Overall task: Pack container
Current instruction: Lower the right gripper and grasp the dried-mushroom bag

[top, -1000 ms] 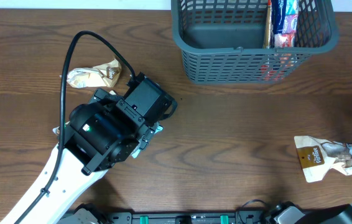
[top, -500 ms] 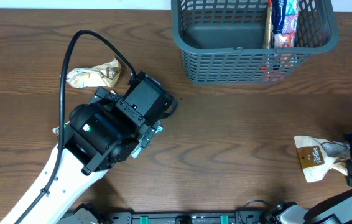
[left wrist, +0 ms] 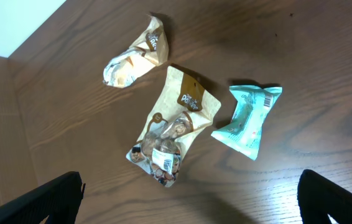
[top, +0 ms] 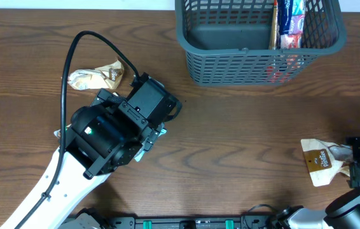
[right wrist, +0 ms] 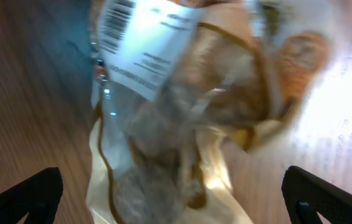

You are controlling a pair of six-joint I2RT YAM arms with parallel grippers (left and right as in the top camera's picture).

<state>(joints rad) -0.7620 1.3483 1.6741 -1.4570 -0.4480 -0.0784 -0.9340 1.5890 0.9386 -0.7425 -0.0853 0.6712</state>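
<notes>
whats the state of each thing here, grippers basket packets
container, upright, partly packed, packets standing at its right end
left gripper, open, holding nothing, above three loose packets
right gripper, open, just above tan packet
tan packet, lying flat, not gripped

**Wood grain, plastic and shiny film**

The table (top: 243,140) is dark wood grain with a soft sheen. The basket (top: 231,69) is matt grey-blue plastic lattice. The tan pouch (left wrist: 173,130) is glossy, crinkled film with a clear window. The teal packet (left wrist: 247,118) looks shiny. The left arm (top: 107,137) has a matt black housing and a smooth white shell.
</notes>
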